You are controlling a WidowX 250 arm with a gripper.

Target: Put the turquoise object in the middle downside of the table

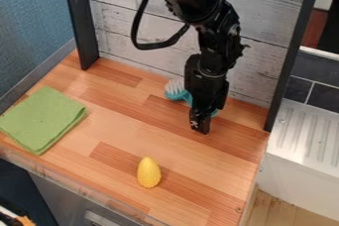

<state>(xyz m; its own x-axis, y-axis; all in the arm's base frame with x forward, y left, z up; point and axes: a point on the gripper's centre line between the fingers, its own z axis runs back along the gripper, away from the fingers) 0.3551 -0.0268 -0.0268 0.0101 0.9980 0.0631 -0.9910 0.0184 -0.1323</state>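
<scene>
The black gripper (pixel 200 123) hangs over the back right part of the wooden table (pixel 119 116), pointing down. Behind and partly under it lies the turquoise object, a brush (pixel 177 92) with white bristles. Its bristled head shows left of the gripper, and a bit of turquoise shows at the gripper's right side. The middle of the brush is hidden by the gripper, and I cannot tell whether the two touch.
A folded green cloth (pixel 43 119) lies at the left of the table. Near the front edge stands a yellow, cone-shaped object (pixel 149 172). Black posts rise at both back corners, with a whitish plank wall between them.
</scene>
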